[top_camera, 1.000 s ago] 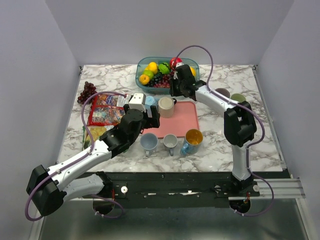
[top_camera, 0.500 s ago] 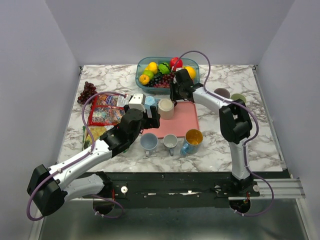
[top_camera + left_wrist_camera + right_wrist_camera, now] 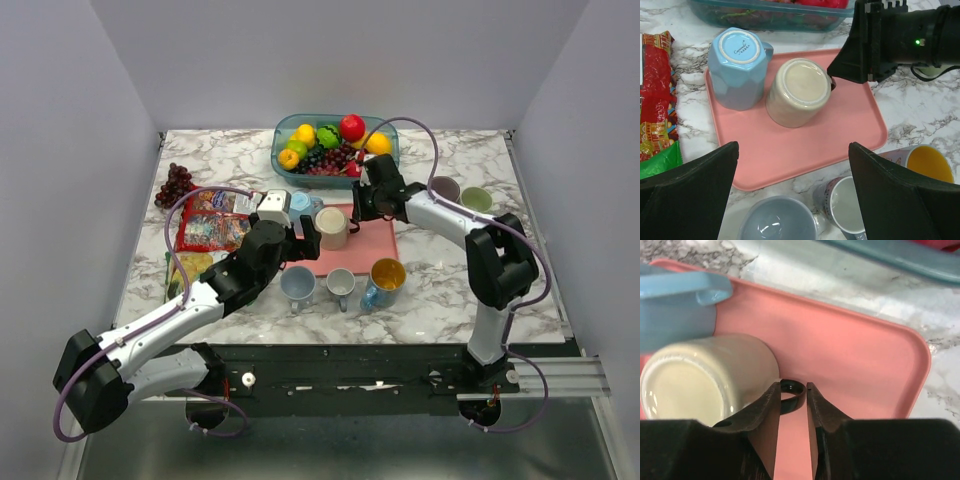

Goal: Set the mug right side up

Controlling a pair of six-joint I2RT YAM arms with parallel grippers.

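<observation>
Top external: the cream mug [image 3: 331, 226] stands base-up on the pink tray [image 3: 372, 245] at the middle of the bench [image 3: 440, 300]. The task is not done.

Left wrist: the left gripper [image 3: 792, 145] hangs above the tray with its jaws spread wide, holding nothing.

Right wrist: the right gripper [image 3: 793, 387] has its jaws part open at the mug's dark handle [image 3: 791, 399], not yet pinching it. Left to do: grip, lift, invert, set down.

Likely a lab test cell, plain grey walls [image 3: 350, 55], marble table [image 3: 440, 285]
</observation>
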